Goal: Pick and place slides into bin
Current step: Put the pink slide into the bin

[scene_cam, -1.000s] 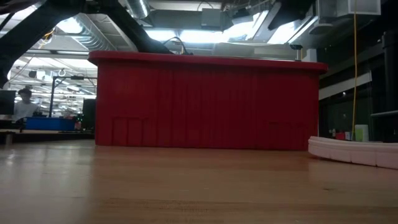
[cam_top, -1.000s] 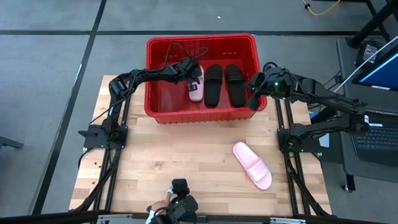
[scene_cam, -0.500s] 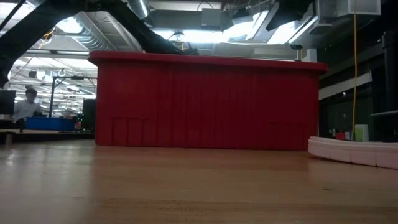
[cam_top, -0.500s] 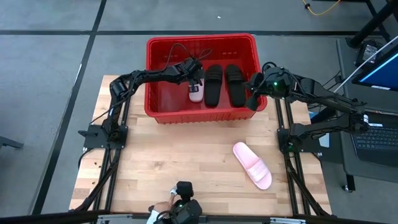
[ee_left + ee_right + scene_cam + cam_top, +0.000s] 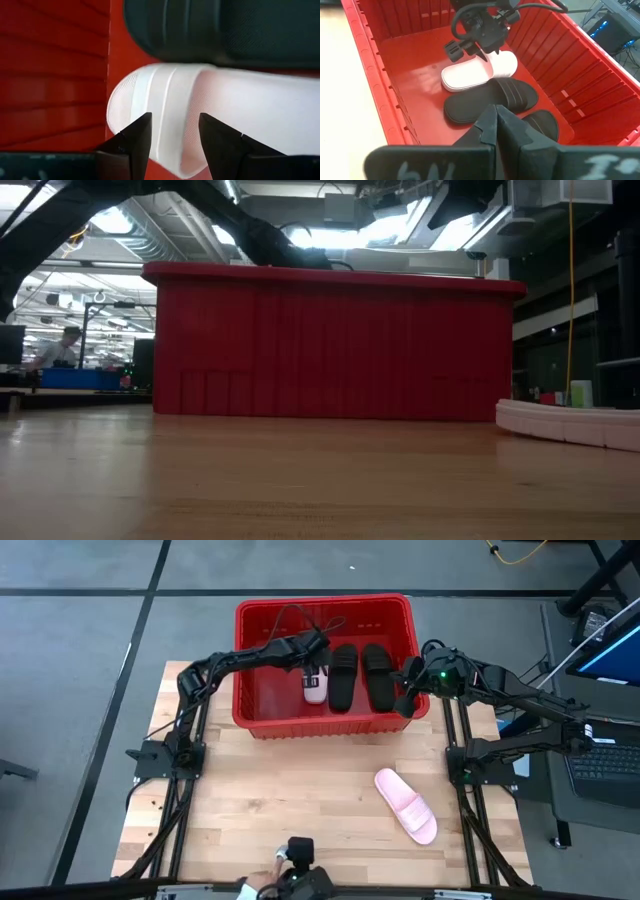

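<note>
- Because it is the largest thing, the red bin [image 5: 268,704] comes first: one, at the table's far edge, with three slides lying flat in it.
- Two black slides [image 5: 343,676] lie side by side in the bin, a pale pink slide [image 5: 315,688] beside them, and a second pink slide [image 5: 406,804] lies alone on the table: four in all.
- They look light, foam-soft and bendy; the ribbed strap or a side edge seems the best hold.
- The left gripper [image 5: 172,131] hangs over the binned pink slide, fingers apart and empty.
- The right gripper [image 5: 496,122] hovers at the bin's right rim, fingers together, apparently holding nothing.
</note>
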